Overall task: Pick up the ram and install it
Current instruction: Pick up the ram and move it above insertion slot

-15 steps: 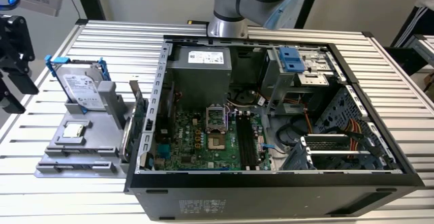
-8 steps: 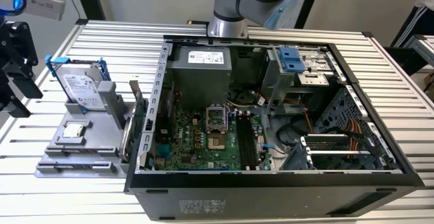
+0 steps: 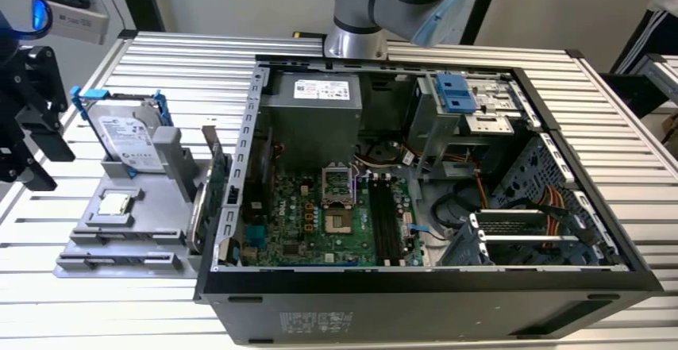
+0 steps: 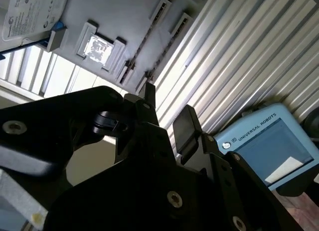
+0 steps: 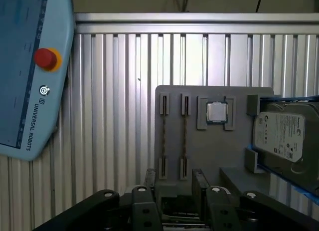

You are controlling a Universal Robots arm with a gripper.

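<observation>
My black gripper (image 3: pixel 48 167) hangs at the exterior view's left edge, above the table just left of the grey parts tray (image 3: pixel 159 207). In both wrist views its two fingers (image 5: pixel 149 178) stand apart with only table and tray showing through the gap, so the gripper (image 5: pixel 174 180) (image 4: pixel 167 109) is open and holds nothing. The tray's two narrow long grooves (image 5: pixel 174 136) lie just ahead of the fingertips and each hold a thin ram stick on edge. The ram is in view. Long dark memory slots (image 3: pixel 385 225) run along the motherboard in the open computer case (image 3: pixel 254 175).
The tray carries a silver hard drive in a blue frame (image 3: pixel 129 132), a square processor (image 3: pixel 114 203) and a green card (image 3: pixel 217 179) on edge by the case wall. A light-blue teach pendant (image 5: pixel 30 66) lies on the ribbed metal table (image 3: pixel 85 318). The arm's base (image 3: pixel 360 17) stands behind the case.
</observation>
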